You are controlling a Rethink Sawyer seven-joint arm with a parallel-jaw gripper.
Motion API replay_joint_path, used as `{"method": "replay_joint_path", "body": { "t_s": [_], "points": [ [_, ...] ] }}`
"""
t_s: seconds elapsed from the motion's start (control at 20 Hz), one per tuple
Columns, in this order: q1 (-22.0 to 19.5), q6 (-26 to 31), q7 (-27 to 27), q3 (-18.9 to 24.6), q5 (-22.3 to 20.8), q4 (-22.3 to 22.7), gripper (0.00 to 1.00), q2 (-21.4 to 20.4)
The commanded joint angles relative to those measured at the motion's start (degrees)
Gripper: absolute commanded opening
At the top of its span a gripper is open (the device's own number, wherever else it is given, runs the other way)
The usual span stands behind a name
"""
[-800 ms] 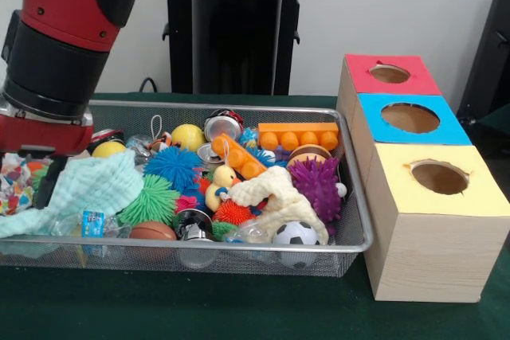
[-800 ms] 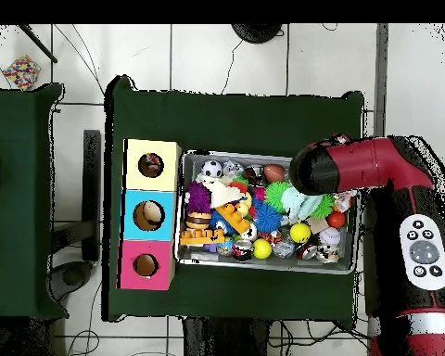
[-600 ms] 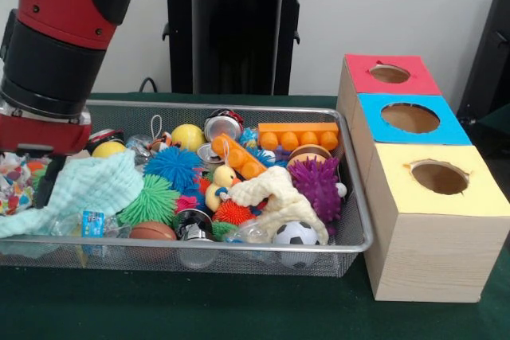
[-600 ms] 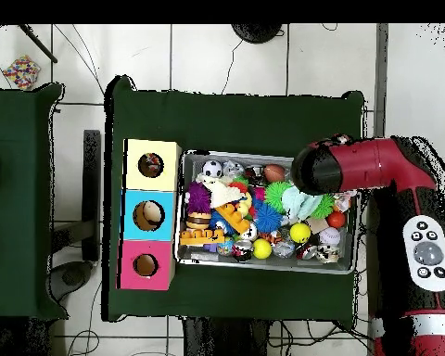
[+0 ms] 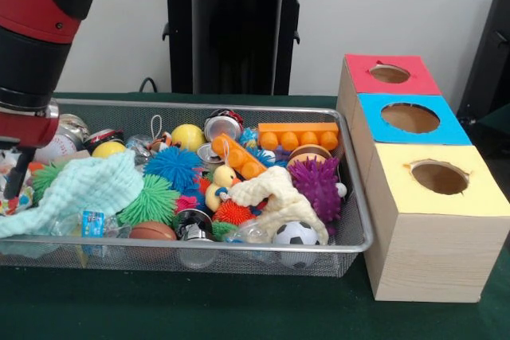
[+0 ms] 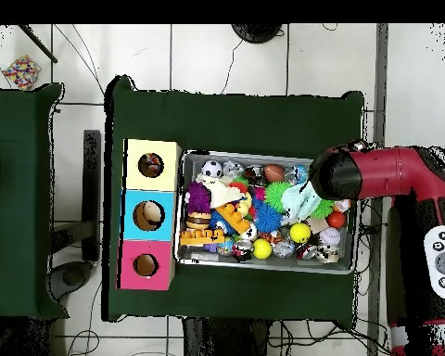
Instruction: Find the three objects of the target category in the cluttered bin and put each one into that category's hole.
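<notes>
A wire mesh bin (image 5: 199, 243) is heaped with toys: spiky balls in blue (image 5: 171, 166), green (image 5: 151, 201) and purple (image 5: 316, 185), a soccer ball (image 5: 296, 236), a yellow ball (image 5: 188, 136), an orange block (image 5: 297, 134), a rubber duck (image 5: 219, 185) and a mint cloth (image 5: 88, 189). To its right stand three boxes with holes: red (image 5: 362, 77), blue (image 5: 374, 129) and yellow (image 5: 398, 197). My gripper (image 5: 16, 177) hangs at the bin's left end, beside the mint cloth. In the overhead view the arm (image 6: 336, 174) covers that end of the bin (image 6: 263, 263).
A cream cloth (image 5: 275, 197), a small brown football (image 5: 151, 231) and a baseball (image 5: 60, 145) also lie in the bin. A speckled toy (image 5: 9, 193) sits at its left end. Dark green cloth (image 5: 239, 308) covers the table around bin and boxes.
The arm has shifted outward toward the bin's end, left in the front view. A baseball and a green spiky toy that it hid now show.
</notes>
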Motion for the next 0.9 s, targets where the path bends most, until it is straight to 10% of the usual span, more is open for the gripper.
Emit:
{"method": "replay_joint_path", "body": {
  "t_s": [0.05, 0.9],
  "points": [
    [0.71, 2.72, -13.60, -0.60, -3.32, 4.98, 1.00, -0.15],
    [1.29, 3.24, -12.13, -4.18, -5.26, 5.50, 1.00, -0.34]
  ]
}}
